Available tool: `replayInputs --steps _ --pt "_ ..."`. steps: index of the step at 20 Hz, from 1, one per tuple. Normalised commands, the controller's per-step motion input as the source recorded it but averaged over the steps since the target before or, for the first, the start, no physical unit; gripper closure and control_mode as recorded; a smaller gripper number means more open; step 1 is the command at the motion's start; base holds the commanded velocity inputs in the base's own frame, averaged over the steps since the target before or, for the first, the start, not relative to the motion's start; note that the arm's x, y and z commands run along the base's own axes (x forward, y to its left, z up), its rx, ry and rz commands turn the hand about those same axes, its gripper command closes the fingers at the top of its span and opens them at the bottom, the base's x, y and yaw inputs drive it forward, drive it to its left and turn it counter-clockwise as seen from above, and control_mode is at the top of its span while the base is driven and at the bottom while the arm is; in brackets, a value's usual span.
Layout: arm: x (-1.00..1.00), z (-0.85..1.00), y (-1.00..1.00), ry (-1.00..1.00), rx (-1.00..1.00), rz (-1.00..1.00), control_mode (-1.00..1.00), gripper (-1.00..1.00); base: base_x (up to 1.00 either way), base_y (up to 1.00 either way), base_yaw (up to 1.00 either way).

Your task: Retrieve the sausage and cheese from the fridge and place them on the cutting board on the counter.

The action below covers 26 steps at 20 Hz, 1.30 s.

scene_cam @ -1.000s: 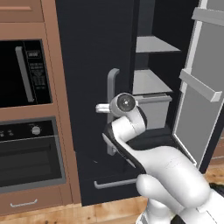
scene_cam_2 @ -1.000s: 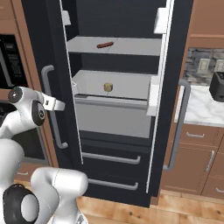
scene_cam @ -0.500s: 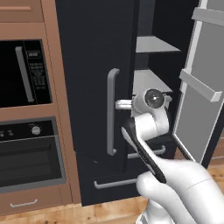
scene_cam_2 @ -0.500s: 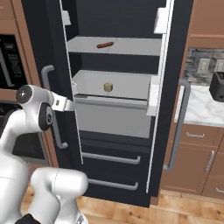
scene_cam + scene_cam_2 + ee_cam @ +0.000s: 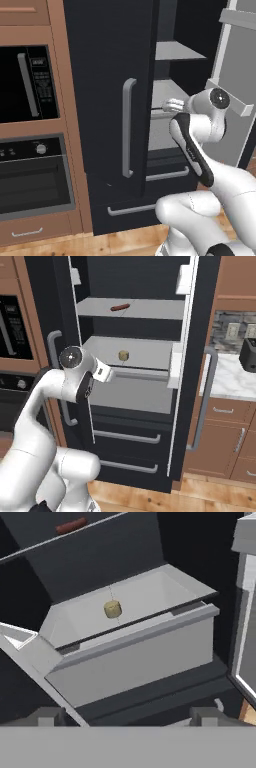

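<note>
Inside the open fridge (image 5: 60, 301) | cheese (image 5: 123, 355) on middle shelf | sausage (image 5: 119, 307) on shelf above | gripper (image 5: 127, 714) before the shelves, jaws spread, empty

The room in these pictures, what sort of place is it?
A home kitchen, computer-rendered by the look of it. An open fridge holds a sausage and cheese, a built-in microwave sits above a wall oven, and wooden cabinets carry a marble worktop.

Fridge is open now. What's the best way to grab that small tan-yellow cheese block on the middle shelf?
Grip the small tan-yellow cheese block across its two upright sides, coming straight in from the open front. It stands alone on the grey middle shelf, and the open end effector already faces it.
</note>
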Motion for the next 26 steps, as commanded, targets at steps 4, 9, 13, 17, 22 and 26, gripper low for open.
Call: replayInputs --steps 4,9,13,17,22,26 --pt "0.64 0.11 -0.45 0.11 0.30 -0.21 -1.00 -1.00 0.00 0.00 0.00" --pt "0.87 0.00 -0.02 0.11 0.27 -0.25 -1.00 -1.00 0.00 0.00 0.00" --pt "0.49 0.00 0.04 0.08 0.35 -0.22 -1.00 -1.00 0.00 0.00 0.00" --pt "0.09 0.00 0.27 0.00 0.44 -0.12 -1.00 -1.00 0.00 0.00 0.00" --pt "0.04 0.00 0.27 0.00 0.36 -0.04 -1.00 -1.00 0.00 0.00 0.00" --pt "0.26 0.00 0.39 0.00 0.23 -0.04 -1.00 -1.00 0.00 0.00 0.00"
